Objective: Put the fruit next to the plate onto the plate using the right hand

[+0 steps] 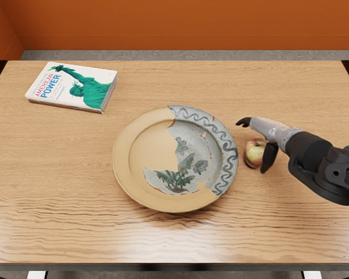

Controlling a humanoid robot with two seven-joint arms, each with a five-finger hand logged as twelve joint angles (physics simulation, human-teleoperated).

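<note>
1. Fingers (269, 157) on the right hand (270, 137) are spread wide, holding nothing. One dark one hangs down on the right side of the apple (253, 153), and another pokes out leftward beyond it.
2. Can't tell if that hanging finger actually touches the fruit, it's super close though.
3. The apple, red-yellow, sits on the surface (58, 186) just beside the right rim of the plate (125, 165), not on it.
4. The plate is mid-surface, tan, with a blue-grey patterned section and a green leafy print on its right half.
5. Further back on the left, a book (72, 86) with a green statue cover lies flat, well apart from the plate.
6. Orange wall (180, 23) behind it all.
</note>
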